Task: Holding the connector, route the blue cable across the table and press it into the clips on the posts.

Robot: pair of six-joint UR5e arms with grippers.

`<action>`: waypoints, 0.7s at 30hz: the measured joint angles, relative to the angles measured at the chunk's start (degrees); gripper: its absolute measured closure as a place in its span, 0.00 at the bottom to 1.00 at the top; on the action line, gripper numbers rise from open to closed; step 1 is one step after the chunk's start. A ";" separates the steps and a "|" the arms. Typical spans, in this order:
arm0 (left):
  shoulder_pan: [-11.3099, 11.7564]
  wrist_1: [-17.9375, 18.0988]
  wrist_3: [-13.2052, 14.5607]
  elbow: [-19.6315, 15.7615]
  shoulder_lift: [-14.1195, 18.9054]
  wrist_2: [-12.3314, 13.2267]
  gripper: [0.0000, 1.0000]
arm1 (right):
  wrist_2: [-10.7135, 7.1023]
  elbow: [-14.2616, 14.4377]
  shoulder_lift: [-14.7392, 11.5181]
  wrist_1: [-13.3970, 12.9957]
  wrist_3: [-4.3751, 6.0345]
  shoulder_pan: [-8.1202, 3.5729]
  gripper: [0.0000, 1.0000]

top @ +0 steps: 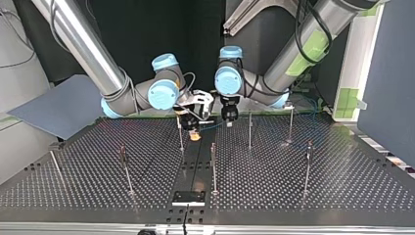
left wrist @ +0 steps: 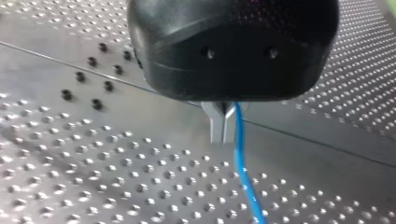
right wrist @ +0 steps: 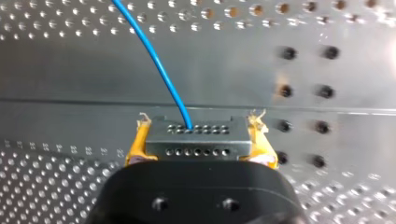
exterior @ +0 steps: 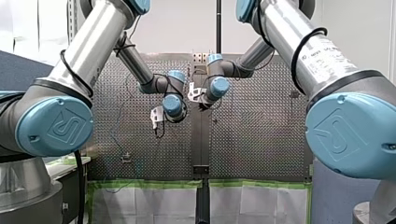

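The blue cable (left wrist: pixel 241 158) runs off the left wrist view, and clips (top: pixel 309 145) on the posts (top: pixel 249 132) are too small to tell.

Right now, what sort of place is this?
Probably a robotics lab test bench: my left arm and my right arm reach over a perforated metal table set with thin posts, handling a blue cable on a connector.

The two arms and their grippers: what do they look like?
Both my left arm and my right arm are silver tubes with blue, logo-embossed joint caps and black cables; my left gripper is black with metal fingers, my right gripper has yellow pads.
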 joint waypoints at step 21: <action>-0.70 -5.86 0.25 -1.30 11.08 -1.47 1.00 | -2.19 7.39 -11.53 2.08 0.42 -1.87 1.00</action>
